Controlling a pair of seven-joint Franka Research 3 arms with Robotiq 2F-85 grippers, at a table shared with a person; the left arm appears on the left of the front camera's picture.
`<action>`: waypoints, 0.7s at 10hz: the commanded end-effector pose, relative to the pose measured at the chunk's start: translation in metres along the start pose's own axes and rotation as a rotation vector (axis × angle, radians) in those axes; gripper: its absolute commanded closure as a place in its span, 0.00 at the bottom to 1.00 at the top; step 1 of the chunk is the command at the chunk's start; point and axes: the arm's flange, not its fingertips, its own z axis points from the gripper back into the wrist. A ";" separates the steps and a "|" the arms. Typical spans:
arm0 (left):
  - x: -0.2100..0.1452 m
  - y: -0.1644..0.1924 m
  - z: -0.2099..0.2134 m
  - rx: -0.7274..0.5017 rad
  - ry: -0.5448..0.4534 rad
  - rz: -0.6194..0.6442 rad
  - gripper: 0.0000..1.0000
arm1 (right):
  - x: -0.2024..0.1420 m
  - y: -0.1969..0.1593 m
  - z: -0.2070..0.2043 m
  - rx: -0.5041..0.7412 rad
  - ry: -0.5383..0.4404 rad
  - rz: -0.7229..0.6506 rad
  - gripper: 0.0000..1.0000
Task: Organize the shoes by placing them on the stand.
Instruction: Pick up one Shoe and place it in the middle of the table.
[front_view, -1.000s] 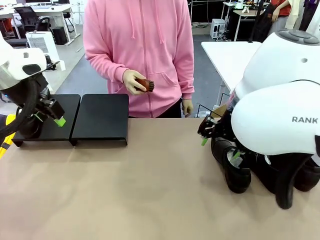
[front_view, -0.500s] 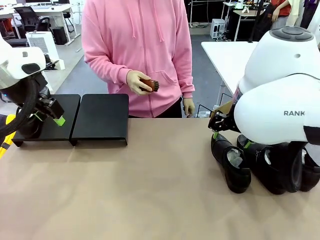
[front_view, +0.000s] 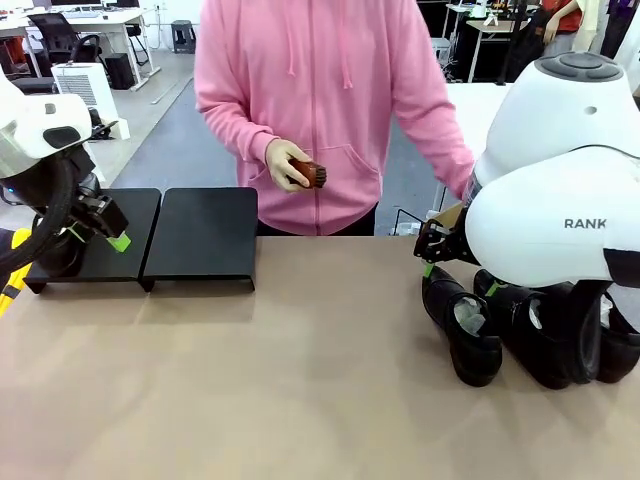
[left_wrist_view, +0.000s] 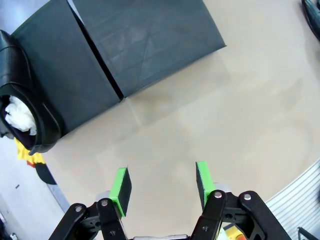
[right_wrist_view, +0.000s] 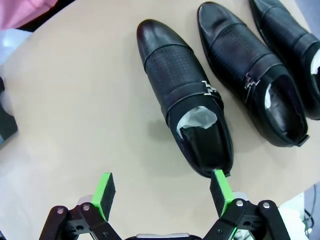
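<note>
Three black glossy shoes lie side by side on the table's right: the nearest shoe (front_view: 464, 328) (right_wrist_view: 186, 95), a second shoe (front_view: 540, 345) (right_wrist_view: 250, 70) and a third shoe (front_view: 622, 352) (right_wrist_view: 289, 45). My right gripper (front_view: 432, 256) (right_wrist_view: 162, 192) hovers open above the heel of the nearest one, with nothing between its fingers. The stand is two black platforms, one on the left (front_view: 128, 215) (left_wrist_view: 65, 80) and one on the right (front_view: 205, 235) (left_wrist_view: 145, 40). Another shoe (left_wrist_view: 20, 107) rests on the left platform's outer end. My left gripper (front_view: 112, 236) (left_wrist_view: 161, 181) hangs open over the bare tabletop in front of that platform.
A person in a pink hoodie (front_view: 320, 90) stands at the far side, holding a small reddish-brown brush (front_view: 309, 173) in one hand. My bulky right arm (front_view: 560, 200) hides part of the shoes. Bare tan tabletop (front_view: 300, 380) spans the middle.
My right arm has shifted slightly to the right. The person has stepped to the right with the brush. My left arm has stayed still.
</note>
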 end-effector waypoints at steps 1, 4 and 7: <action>-0.001 0.002 0.001 -0.014 -0.009 -0.006 0.32 | -0.018 -0.002 0.005 -0.014 -0.009 0.050 0.00; -0.001 0.002 0.001 -0.014 -0.009 -0.006 0.32 | -0.052 -0.012 0.021 -0.041 -0.019 0.088 0.00; -0.001 0.002 0.001 -0.014 -0.009 -0.006 0.32 | -0.058 -0.011 0.015 -0.035 0.022 0.091 0.00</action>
